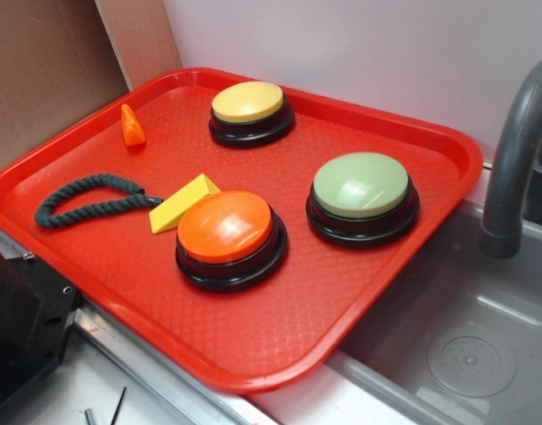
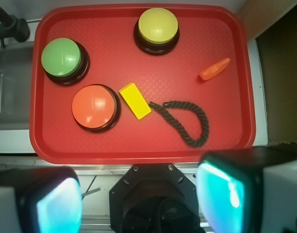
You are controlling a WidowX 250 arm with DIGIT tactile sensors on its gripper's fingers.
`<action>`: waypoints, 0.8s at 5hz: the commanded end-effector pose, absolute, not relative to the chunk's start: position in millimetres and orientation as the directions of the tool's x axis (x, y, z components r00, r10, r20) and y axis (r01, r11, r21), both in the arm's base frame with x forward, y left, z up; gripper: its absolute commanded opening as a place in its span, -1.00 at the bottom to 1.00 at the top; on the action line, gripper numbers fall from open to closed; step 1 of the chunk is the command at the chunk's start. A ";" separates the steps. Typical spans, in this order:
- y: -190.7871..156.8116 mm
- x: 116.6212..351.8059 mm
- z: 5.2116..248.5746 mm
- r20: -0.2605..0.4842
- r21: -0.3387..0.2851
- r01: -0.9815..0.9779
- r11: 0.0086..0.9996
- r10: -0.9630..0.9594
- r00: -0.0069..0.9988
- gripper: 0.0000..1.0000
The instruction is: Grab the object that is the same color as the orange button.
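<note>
A red plastic tray (image 1: 253, 354) sits beside a grey sink basin (image 1: 466, 354) with a grey faucet (image 1: 514, 168) at its edge. On the tray, the small orange cone piece (image 1: 132, 126) stands near the far-left rim in the exterior view, pointed tip up, well apart from everything else; in the wrist view the same piece (image 2: 214, 69) lies toward the right side of the tray, tip aimed at the upper right. The orange button (image 1: 225, 228) rests on its black round base near the tray's middle, with a yellow wedge block (image 1: 182, 204) just beside it, touching or nearly so. A dark green rope loop (image 1: 89, 199) curls on the left, one end reaching the wedge. A yellow-topped button (image 1: 248, 104) sits toward the far edge, and a pale green-topped button (image 1: 360, 185) sits on the sink side. The gripper (image 2: 141, 204) appears only in the wrist view, its two fingers (image 2: 226, 191) spread wide apart at the bottom of the picture, holding nothing. It hangs above the table in front of the tray's near rim, well apart from the cone piece, which lies ahead of it and off toward the right-hand finger.
</note>
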State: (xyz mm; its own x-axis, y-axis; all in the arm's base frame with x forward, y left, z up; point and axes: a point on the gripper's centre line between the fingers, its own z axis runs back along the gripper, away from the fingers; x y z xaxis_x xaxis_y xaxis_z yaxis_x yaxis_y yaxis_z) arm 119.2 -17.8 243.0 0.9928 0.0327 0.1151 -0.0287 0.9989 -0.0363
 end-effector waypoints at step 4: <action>84.3 193.2 141.3 0.014 0.076 -0.469 0.880 0.469 0.883 1.00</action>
